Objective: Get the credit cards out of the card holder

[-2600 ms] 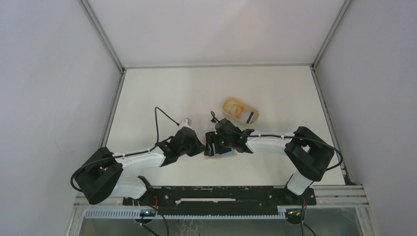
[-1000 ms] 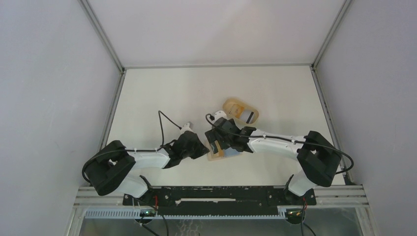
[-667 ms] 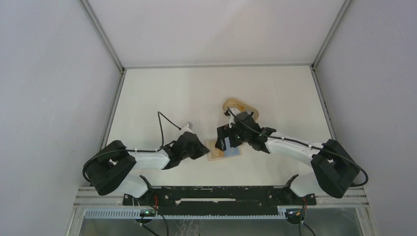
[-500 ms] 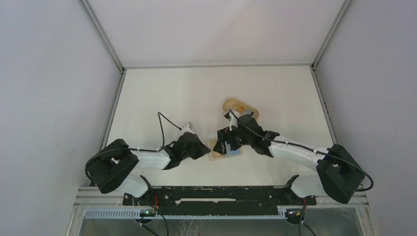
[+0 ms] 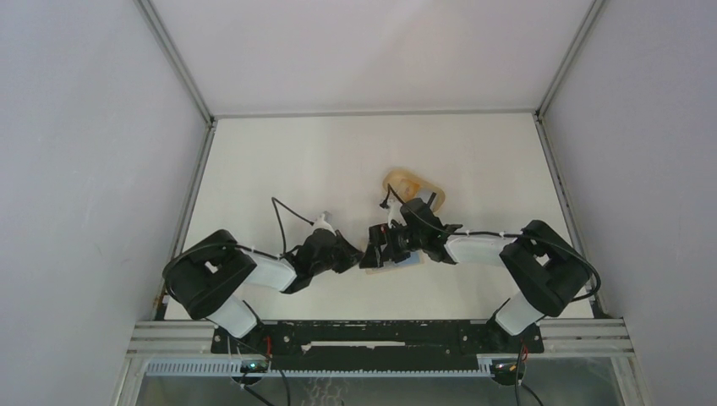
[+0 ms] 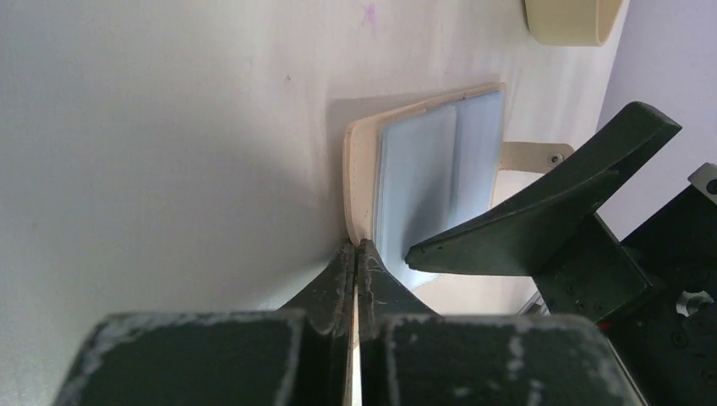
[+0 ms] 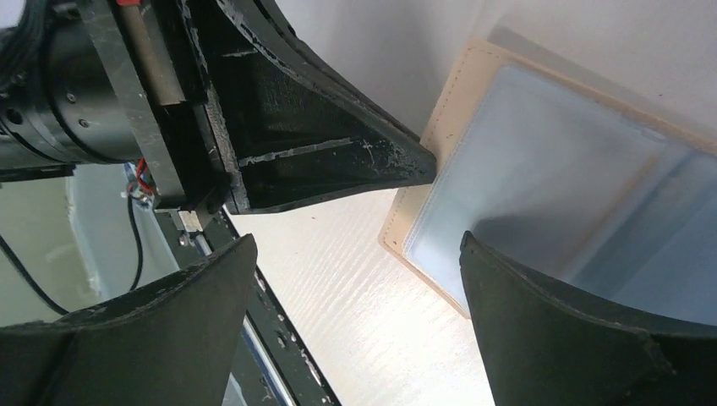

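The tan card holder [image 5: 396, 263] lies open and flat on the table; it also shows in the left wrist view [image 6: 360, 166] and the right wrist view [image 7: 443, 124]. Its blue-grey plastic sleeves show in the right wrist view [image 7: 550, 169]. My left gripper [image 6: 355, 247] is shut, its tips touching the holder's near corner; from above it [image 5: 358, 254] is just left of the holder. My right gripper [image 7: 357, 239] is open and empty, low over the holder's left end [image 5: 378, 252], with one finger [image 6: 524, 227] above the sleeves.
An oval tan tray [image 5: 412, 183] with a raised rim stands just behind the right wrist; its edge shows in the left wrist view [image 6: 573, 19]. The black base rail [image 5: 372, 334] runs along the near table edge.
My right gripper rose a little and opened wider over the card holder, which now lies open with the sleeves showing. My left gripper stayed at its left edge.
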{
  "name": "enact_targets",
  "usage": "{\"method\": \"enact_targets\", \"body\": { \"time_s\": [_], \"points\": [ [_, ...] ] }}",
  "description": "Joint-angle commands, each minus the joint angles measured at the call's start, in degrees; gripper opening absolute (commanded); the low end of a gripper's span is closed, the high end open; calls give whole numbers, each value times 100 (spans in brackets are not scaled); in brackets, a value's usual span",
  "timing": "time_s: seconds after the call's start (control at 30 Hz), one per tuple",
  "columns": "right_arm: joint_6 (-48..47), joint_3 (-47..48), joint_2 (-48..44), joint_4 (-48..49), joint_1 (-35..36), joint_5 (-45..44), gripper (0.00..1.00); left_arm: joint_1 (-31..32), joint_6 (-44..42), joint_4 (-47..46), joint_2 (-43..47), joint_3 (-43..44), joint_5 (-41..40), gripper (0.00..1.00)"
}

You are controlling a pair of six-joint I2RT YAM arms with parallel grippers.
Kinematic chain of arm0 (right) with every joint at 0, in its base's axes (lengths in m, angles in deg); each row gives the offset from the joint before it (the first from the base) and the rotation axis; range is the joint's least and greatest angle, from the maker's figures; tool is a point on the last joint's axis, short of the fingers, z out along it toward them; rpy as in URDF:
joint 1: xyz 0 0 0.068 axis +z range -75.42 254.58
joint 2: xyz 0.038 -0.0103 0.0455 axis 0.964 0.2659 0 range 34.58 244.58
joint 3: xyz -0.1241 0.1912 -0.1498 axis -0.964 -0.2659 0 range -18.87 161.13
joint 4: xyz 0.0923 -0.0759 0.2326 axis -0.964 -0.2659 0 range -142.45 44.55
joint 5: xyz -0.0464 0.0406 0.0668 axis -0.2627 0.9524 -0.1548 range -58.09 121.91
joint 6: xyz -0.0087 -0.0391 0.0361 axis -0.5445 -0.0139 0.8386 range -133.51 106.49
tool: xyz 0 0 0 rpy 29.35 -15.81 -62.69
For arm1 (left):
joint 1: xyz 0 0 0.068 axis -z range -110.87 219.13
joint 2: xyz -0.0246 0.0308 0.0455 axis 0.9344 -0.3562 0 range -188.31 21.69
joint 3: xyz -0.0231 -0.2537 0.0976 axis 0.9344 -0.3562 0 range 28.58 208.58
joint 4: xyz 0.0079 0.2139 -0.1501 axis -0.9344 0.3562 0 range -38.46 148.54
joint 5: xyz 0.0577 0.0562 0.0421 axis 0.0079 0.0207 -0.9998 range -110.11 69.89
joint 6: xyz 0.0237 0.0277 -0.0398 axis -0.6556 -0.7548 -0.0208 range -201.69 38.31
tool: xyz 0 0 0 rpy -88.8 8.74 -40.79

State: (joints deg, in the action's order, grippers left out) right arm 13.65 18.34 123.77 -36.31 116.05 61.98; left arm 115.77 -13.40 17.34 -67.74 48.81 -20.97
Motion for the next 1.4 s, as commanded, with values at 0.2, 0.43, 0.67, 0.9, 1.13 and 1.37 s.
{"method": "enact_targets", "body": {
  "time_s": [0.2, 0.43, 0.67, 0.9, 1.13, 1.37],
  "points": [
    [-514, 363, -412, -737, 207, -1626, 100, -50, -79, 607, -281, -240, 42, 0],
    [-1022, 848, -150, -1590, 1053, -3304, 100, -54, -81, 589, -321, -230, 42, 0],
    [-1012, 1146, 40, -1939, 1355, -4224, 83, -53, -58, 606, -278, -273, 42, 0],
    [-1072, 1148, 115, -2009, 1329, -4412, 66, -50, -62, 599, -287, -261, 42, 0],
    [-1109, 1148, 81, -1984, 1346, -4380, 78, -57, -59, 598, -290, -264, 47, 0],
    [-1124, 1192, 141, -1925, 1359, -4254, 81, -52, -45, 589, -262, -293, 42, 0]
  ]
}}
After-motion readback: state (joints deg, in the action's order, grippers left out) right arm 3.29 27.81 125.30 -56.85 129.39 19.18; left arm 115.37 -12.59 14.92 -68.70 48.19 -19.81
